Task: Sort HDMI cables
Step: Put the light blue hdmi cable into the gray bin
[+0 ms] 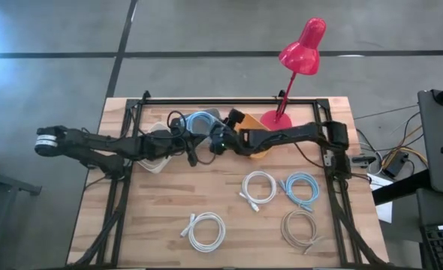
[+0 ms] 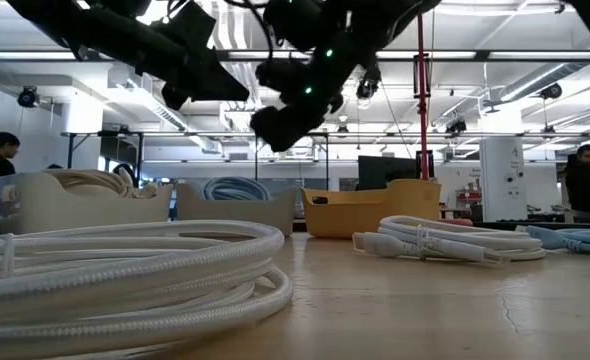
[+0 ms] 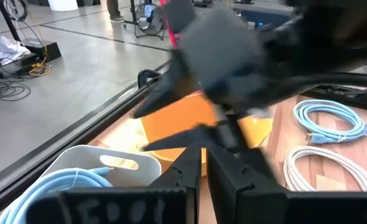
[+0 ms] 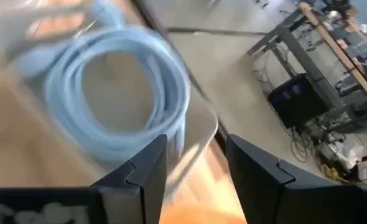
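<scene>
Right end effector (image 4: 196,171) fingers apart above round light-blue coil (image 4: 124,90); left end effector (image 3: 203,171) fingers nearly together, empty.

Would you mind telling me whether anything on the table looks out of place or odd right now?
Nothing stands out. Four coiled cables lie flat on the table: two white, one light blue, one tan. Another light blue coil sits inside its bin.

Lying on the table: two white coils (image 1: 260,185) (image 1: 207,230), one blue coil (image 1: 301,187), one tan coil (image 1: 301,227); standing: three bins (image 2: 377,209).
</scene>
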### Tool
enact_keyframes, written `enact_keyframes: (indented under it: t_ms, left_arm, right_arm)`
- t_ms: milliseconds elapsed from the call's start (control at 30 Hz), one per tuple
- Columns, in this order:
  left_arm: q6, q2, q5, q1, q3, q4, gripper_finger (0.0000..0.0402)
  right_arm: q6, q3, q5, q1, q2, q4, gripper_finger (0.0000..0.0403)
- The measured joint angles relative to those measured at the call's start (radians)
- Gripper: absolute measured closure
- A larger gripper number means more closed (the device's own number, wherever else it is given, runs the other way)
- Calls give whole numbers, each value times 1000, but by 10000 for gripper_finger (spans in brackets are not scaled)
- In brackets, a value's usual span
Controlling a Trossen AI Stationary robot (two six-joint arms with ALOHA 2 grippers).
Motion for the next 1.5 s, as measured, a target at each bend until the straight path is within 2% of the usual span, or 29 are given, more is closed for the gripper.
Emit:
enact_keyframes:
  t_ms: [100,300,400,567,733,900,1067,1233,1333,1500]
  left_arm:
    - [0,0,0,0,0,0,374]
    - [0,0,0,0,0,0,374]
    - [0,0,0,0,0,0,374]
    - [0,0,0,0,0,0,374]
    - [0,0,0,0,0,0,374]
    - [0,0,0,0,0,0,374]
    - [0,0,0,0,0,0,374]
    - [0,0,0,0,0,0,374]
    - [0,0,-1,0,0,0,374]
    - [0,0,-5,0,0,0,374]
  right_arm:
    - [47,-2,0,42,-52,-166,242]
    - [245,-31,0,110,-186,-493,257]
    - [348,-100,3,138,-277,-549,265]
    - [549,-282,-18,204,-448,-546,276]
    - [844,-467,-192,265,-605,-540,283]
    - [1113,-622,-360,331,-702,-539,289]
    - [1357,-742,-544,396,-738,-540,285]
    - [1523,-802,-693,454,-724,-539,276]
    - [1575,-809,-744,487,-715,-539,272]
    - [1623,-797,-743,514,-712,-550,271]
